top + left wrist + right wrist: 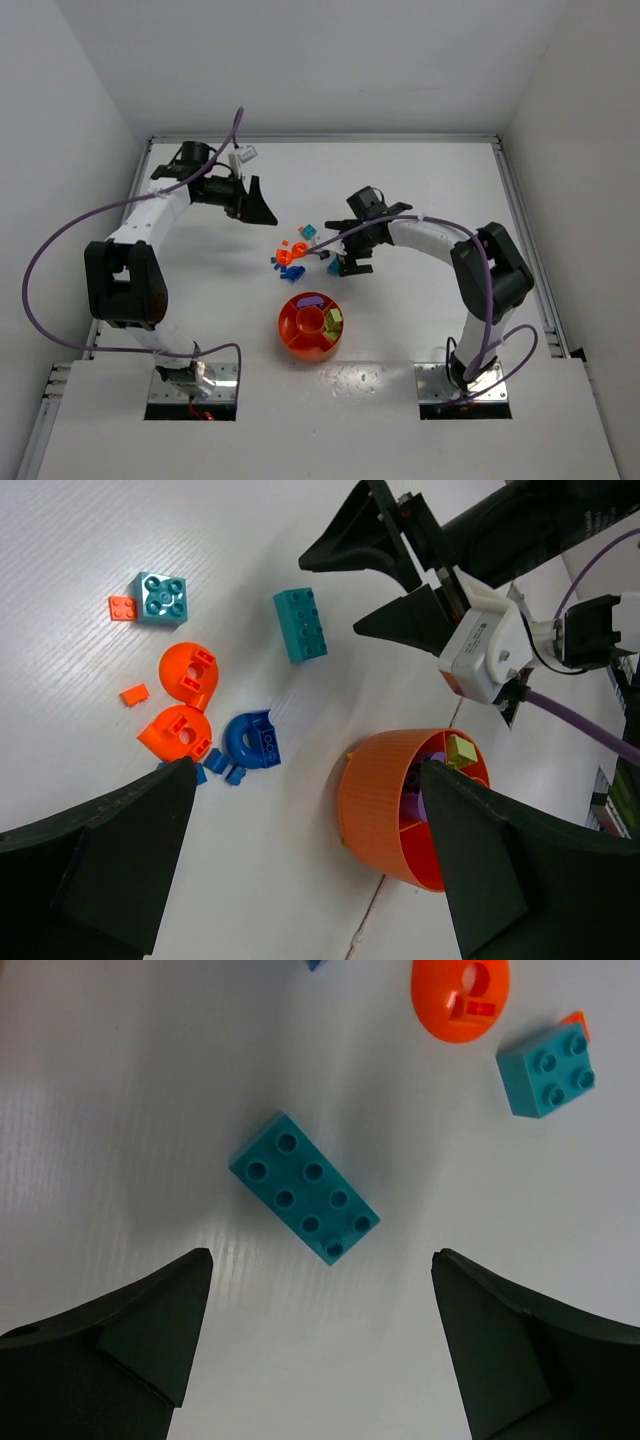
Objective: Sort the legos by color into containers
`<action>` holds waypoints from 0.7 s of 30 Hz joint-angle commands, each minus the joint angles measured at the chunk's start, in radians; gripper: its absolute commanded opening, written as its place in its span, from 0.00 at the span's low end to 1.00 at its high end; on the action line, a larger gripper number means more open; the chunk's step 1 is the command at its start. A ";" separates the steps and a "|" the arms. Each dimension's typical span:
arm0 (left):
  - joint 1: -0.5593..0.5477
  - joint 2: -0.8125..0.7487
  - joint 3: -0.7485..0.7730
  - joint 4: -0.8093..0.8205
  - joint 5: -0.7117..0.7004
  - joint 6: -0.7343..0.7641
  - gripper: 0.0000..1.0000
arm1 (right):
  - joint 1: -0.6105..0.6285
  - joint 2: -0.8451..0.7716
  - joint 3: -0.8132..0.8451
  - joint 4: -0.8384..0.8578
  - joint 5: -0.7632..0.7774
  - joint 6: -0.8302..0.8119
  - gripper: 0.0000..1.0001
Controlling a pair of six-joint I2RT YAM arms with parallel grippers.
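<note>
Sorting in progress: the right end effector (322,1260), spread wide and empty, hangs over a long teal brick (305,1200) lying flat on the counter (120,1110), beyond the orange tray (296,340). Next, seemingly: descend astride the diagonal brick and close. The left end effector (262,213) hovers far left, open and empty.

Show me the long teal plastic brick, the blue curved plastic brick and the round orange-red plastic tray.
long teal plastic brick (305,1202): right wrist view, studded top.
blue curved plastic brick (250,750): left wrist view, arched body.
round orange-red plastic tray (375,805): left wrist view, outer wall.
</note>
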 commanded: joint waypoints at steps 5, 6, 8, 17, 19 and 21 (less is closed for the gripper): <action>0.030 0.023 0.045 -0.034 0.059 0.050 1.00 | 0.025 0.068 0.062 0.025 -0.068 -0.136 0.91; 0.030 0.023 0.045 -0.046 0.059 0.050 1.00 | 0.025 0.084 0.074 0.016 -0.079 -0.136 0.91; 0.039 0.033 0.045 -0.060 0.068 0.074 1.00 | 0.025 0.117 0.108 -0.004 -0.090 -0.160 0.91; 0.057 0.062 0.054 -0.120 0.077 0.128 1.00 | 0.034 0.208 0.194 -0.155 -0.111 -0.208 0.69; 0.057 0.063 0.063 -0.143 0.077 0.139 1.00 | 0.034 0.232 0.203 -0.207 -0.111 -0.217 0.61; 0.067 0.081 0.074 -0.158 0.086 0.160 1.00 | 0.034 0.232 0.203 -0.236 -0.111 -0.217 0.53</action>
